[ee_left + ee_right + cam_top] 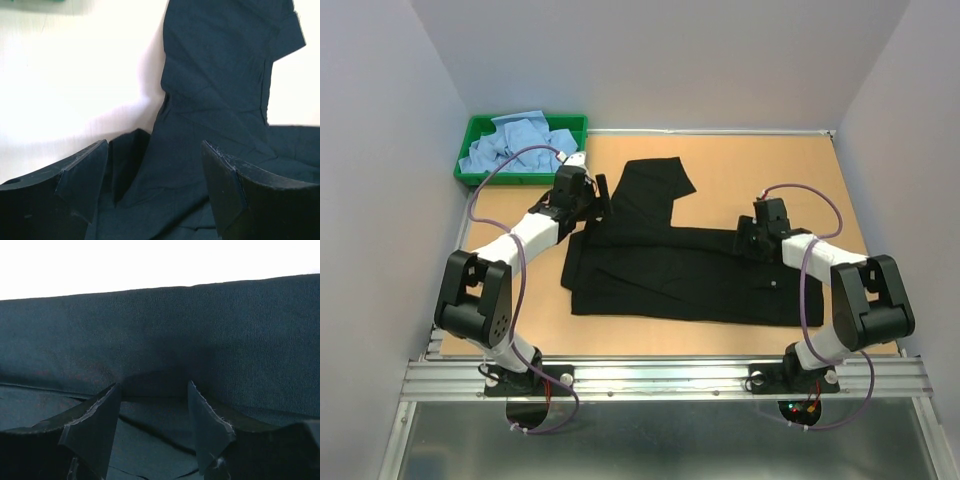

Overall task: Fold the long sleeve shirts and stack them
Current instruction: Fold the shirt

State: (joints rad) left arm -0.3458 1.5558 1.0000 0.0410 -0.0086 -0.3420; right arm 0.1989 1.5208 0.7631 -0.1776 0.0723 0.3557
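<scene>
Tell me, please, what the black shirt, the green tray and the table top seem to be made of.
Black shirt: soft woven cloth, matte; a fine weave shows close up, and it creases and folds.
Green tray: probably hard plastic, smooth with a stiff straight rim.
Table top: perhaps wood board or cork, matte tan; the look leaves it open.

You've got plain pale grey walls [650, 60] boxing in three sides, tan tabletop [740, 165] (even, soft light), aluminium rail [660, 378] along the near edge.

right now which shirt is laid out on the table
The black shirt, spread flat on the table; the light blue ones lie crumpled in the green tray.
</scene>
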